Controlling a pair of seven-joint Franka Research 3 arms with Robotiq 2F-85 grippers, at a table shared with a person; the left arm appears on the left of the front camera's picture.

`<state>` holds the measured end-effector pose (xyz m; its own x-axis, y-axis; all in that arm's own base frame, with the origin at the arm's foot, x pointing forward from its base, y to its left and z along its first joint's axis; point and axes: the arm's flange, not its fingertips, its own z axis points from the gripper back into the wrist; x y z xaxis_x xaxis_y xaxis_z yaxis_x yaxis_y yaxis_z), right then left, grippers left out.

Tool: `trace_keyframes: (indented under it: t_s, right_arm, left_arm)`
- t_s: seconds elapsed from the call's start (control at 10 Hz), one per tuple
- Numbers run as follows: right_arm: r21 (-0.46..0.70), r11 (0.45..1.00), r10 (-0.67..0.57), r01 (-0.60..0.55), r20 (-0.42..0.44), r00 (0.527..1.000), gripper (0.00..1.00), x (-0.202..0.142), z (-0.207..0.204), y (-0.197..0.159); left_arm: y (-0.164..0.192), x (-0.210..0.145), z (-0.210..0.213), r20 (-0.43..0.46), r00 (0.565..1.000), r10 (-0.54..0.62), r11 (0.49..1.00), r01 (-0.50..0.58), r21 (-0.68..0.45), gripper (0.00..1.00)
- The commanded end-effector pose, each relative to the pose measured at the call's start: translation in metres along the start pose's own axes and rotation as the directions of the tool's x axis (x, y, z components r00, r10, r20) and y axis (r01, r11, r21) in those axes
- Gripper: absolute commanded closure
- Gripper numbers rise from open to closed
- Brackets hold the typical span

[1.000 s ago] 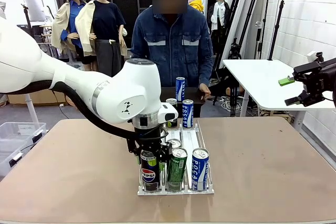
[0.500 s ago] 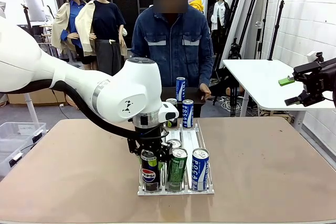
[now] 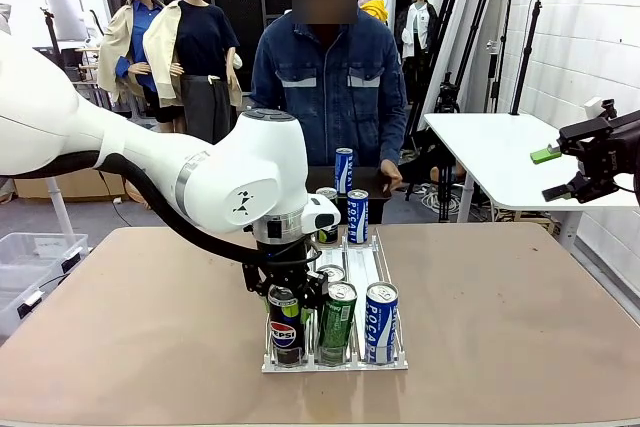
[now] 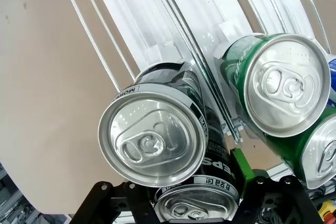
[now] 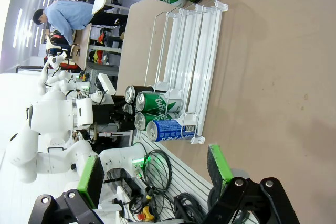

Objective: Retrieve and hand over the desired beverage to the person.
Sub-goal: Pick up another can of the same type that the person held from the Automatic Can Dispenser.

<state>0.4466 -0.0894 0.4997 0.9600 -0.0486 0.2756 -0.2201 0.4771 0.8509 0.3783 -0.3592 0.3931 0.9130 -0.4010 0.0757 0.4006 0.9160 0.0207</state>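
Observation:
A clear lane rack stands mid-table. At its near end are a black Pepsi can, a green can and a blue Pocari can. My left gripper comes down over the Pepsi can, and its green pad presses the can's side. A second black can lies just behind it in the same lane. The person in a denim jacket stands across the table. My right gripper hangs open far right, pads wide apart.
Two more cans sit at the rack's far end. Another Pocari can stands on a dark surface by the person's hand. A white side table is at the right. Bare brown tabletop flanks the rack.

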Motion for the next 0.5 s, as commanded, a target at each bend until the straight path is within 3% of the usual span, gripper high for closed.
trace_keyframes:
  t_s: [0.0, 0.2, 0.4]
  right_arm:
    - [0.001, 1.000, -0.005, 0.005, 0.001, 1.000, 0.00, 0.000, 0.000, 0.000]
    - [0.001, 1.000, -0.005, 0.005, 0.001, 1.000, 0.00, 0.000, 0.000, 0.000]
    - [0.001, 1.000, -0.005, 0.005, 0.001, 1.000, 0.00, 0.000, 0.000, 0.000]
  left_arm:
    - [-0.001, 0.000, 0.000, 0.000, 1.000, -0.001, 1.000, 0.001, 0.000, 0.89]
    - [0.000, 0.000, 0.000, 0.000, 1.000, 0.000, 1.000, 0.000, 0.000, 0.89]
    - [0.001, 0.002, 0.028, -0.003, 1.000, 0.013, 0.999, -0.013, -0.049, 0.89]
